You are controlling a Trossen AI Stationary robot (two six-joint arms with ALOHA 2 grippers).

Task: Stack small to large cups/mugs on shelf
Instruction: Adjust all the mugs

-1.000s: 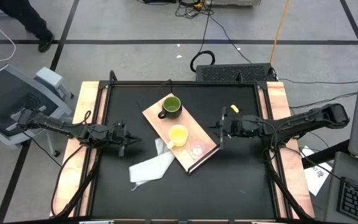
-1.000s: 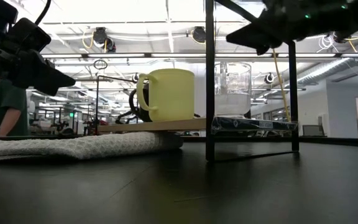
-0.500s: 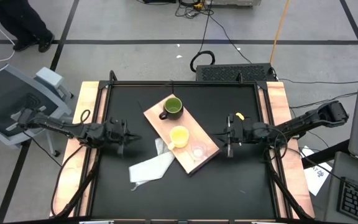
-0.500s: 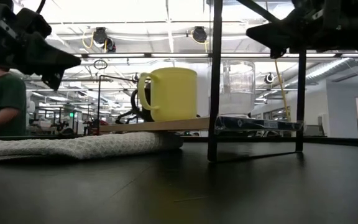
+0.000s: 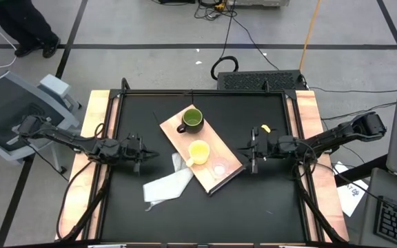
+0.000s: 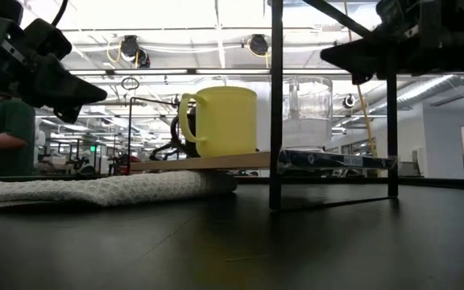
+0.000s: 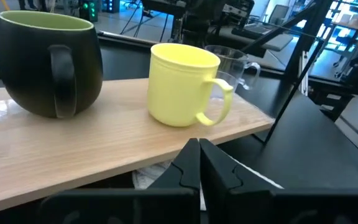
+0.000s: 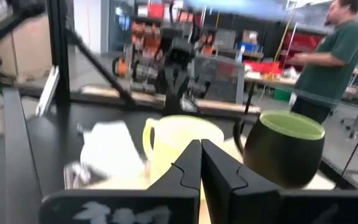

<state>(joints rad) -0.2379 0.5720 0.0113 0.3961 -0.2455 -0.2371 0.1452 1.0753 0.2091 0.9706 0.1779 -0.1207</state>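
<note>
The light-wood shelf (image 5: 209, 141) lies slantwise in the middle of the table. On it stand the dark green mug (image 5: 191, 118), the yellow mug (image 5: 198, 151) and the clear cup (image 5: 219, 166), in a row and apart from one another. The shelf's left edge is raised over a white cloth (image 5: 165, 183). My left gripper (image 5: 142, 153) hovers shut to the left of the shelf and points at it. Its wrist view shows the green mug (image 7: 48, 62), the yellow mug (image 7: 182, 84) and the clear cup (image 7: 230, 61). My right gripper (image 5: 249, 153) hovers shut to the right of the shelf, holding nothing.
A small yellow patch is on my right gripper. In the low view, black frame posts (image 6: 276, 105) stand in front of the clear cup (image 6: 304, 113). A person in a green shirt (image 8: 325, 56) stands beyond the table.
My right gripper has drawn back from the shelf toward the table's right edge and sunk a little, staying shut. My left gripper has stayed in place, rolling slightly about its own line. The mugs, the cup and the shelf have shifted slightly to the right.
</note>
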